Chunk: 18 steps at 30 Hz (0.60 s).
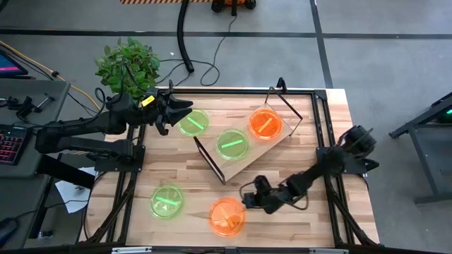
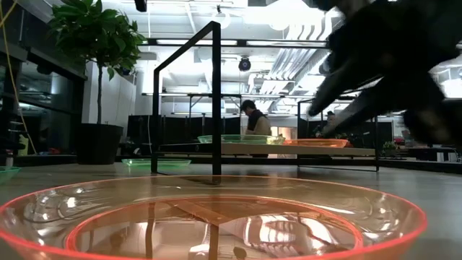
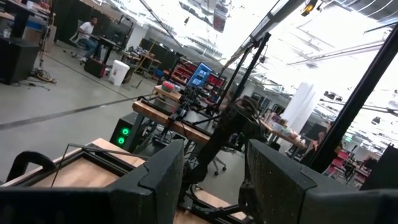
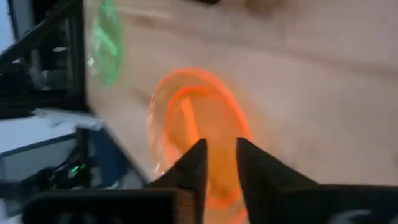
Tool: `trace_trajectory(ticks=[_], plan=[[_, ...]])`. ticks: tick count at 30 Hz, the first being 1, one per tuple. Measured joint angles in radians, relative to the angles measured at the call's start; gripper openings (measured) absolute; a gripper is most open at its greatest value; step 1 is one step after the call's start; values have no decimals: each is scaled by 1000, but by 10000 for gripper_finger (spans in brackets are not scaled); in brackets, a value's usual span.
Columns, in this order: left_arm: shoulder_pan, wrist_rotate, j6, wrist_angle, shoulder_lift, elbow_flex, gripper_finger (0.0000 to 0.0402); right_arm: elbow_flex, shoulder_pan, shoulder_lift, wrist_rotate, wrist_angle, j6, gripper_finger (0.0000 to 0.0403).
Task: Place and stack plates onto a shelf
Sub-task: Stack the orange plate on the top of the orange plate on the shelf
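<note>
The shelf [image 1: 248,144] lies slantwise across the middle of the table [image 1: 332,106], its black wire end frames at the far right and near left. Two plates sit on its board: a green plate [image 1: 232,144] at the centre and an orange plate [image 1: 265,124] toward the far right end. A second green plate [image 1: 191,123] lies on the table just beside the shelf's far left edge. A third green plate [image 1: 167,201] rests near the near left corner of the table, and a second orange plate [image 1: 227,216] lies at the near edge, right of it. In the low view this near orange plate [image 2: 209,220] fills the foreground and hides much of the tabletop behind it.

The left gripper [image 1: 178,111] hangs over the far left of the table, just left of the green plate beside the shelf, its fingers [image 3: 158,180] spread apart and holding nothing. The right gripper [image 1: 246,195] reaches low toward the near orange plate from the right, stopping just beside its rim; in the right wrist view its fingers [image 4: 194,165] stand a narrow gap apart above that plate [image 4: 199,124], gripping nothing.

A potted plant [image 1: 128,62] stands at the far left corner, behind the left arm. A black hose [image 1: 182,39] and cables trail over the floor beyond the table. A keyboard [image 1: 8,144] with red-lit keys sits on a side desk to the left. In the low view a person [image 2: 253,119] stands in the room beyond the shelf. No writing can be read
</note>
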Motion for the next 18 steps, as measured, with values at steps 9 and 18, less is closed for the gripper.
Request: trace_trajectory(ticks=[9, 18], plan=[[0, 0, 1, -1, 0, 0, 170, 100, -48, 158, -13, -56, -69, 175], [0, 0, 1, -2, 0, 0, 170, 111, -23, 194, -23, -12, -90, 177]])
